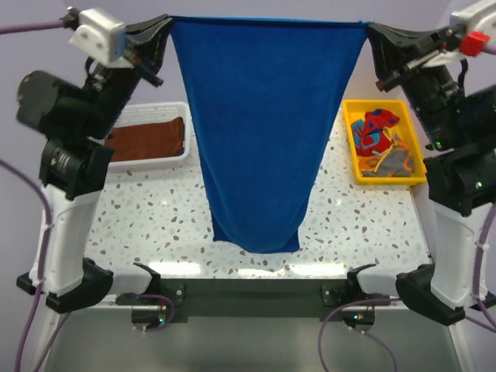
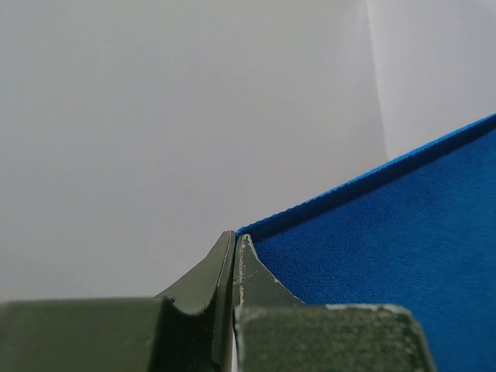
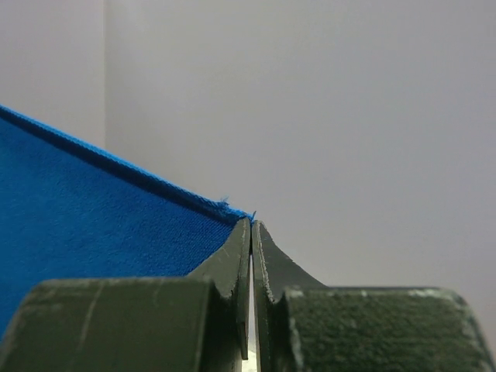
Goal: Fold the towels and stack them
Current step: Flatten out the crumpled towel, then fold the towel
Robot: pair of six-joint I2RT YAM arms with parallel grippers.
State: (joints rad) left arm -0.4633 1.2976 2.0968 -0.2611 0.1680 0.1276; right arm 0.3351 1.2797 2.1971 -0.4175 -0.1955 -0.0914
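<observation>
left gripper [image 1: 168, 23] raised, clamping blue towel [image 1: 260, 124] corner | right gripper [image 1: 368, 28] raised, clamping opposite corner | top edge taut

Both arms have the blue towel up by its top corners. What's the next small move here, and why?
Probably lower both arms together so the blue towel lays flat on the table. The left gripper and right gripper each pinch a top corner, the top edge is taut, and the cloth hangs unfolded over the table; folding needs it laid down first.
</observation>
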